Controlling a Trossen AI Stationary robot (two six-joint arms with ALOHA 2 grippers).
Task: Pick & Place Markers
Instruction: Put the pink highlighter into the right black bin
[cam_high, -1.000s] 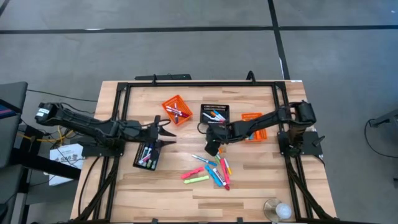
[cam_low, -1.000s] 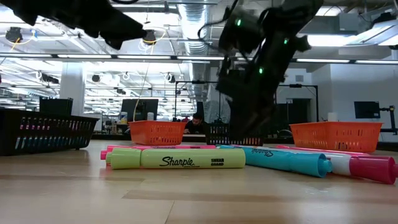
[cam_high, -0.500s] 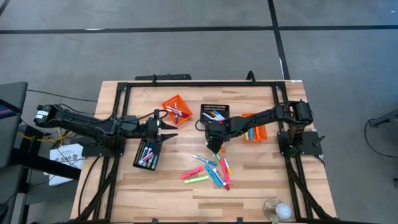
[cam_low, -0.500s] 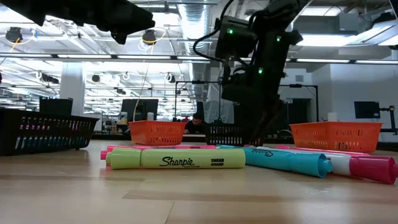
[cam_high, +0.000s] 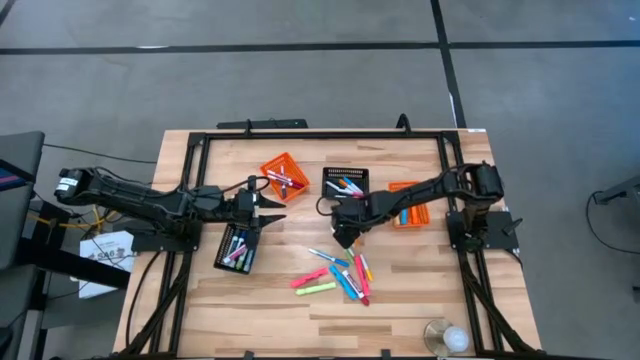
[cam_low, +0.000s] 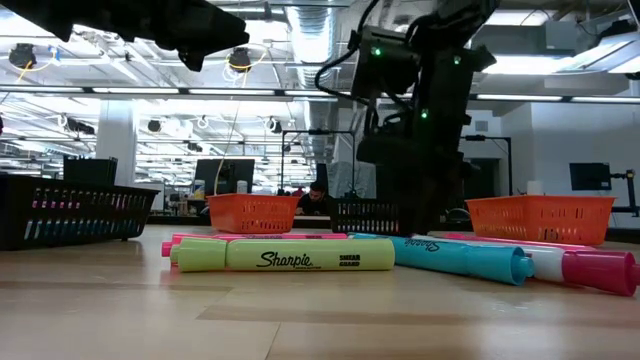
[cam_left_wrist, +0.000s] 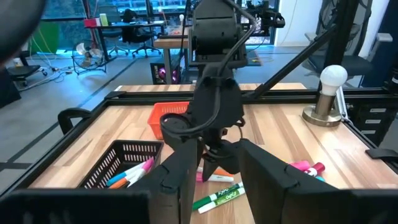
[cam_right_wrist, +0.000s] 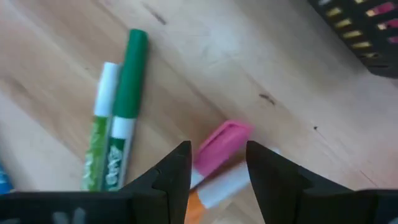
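Note:
Several loose markers (cam_high: 340, 275) lie flat on the wooden table near its middle, among them a yellow highlighter (cam_low: 285, 255) and a teal one (cam_low: 460, 257). My right gripper (cam_high: 345, 239) points steeply down over the far end of this pile. It is open, with a finger on either side of a pink-capped marker (cam_right_wrist: 219, 144) that lies on the wood. Two green markers (cam_right_wrist: 121, 118) lie beside it. My left gripper (cam_high: 272, 210) hangs roughly level and open (cam_left_wrist: 217, 152) above the table's left half, with nothing between its fingers.
Four small baskets hold markers: an orange one (cam_high: 283, 177), a black one (cam_high: 346, 183), an orange one (cam_high: 407, 207) partly under the right arm, and a black one (cam_high: 237, 248) below the left gripper. A lamp bulb (cam_high: 447, 337) stands at the near right.
My right gripper has rolled and tipped more steeply downward over the far end of the marker pile, staying almost in place. My left gripper has tipped up closer to level and swung a little toward the far edge. No marker has moved.

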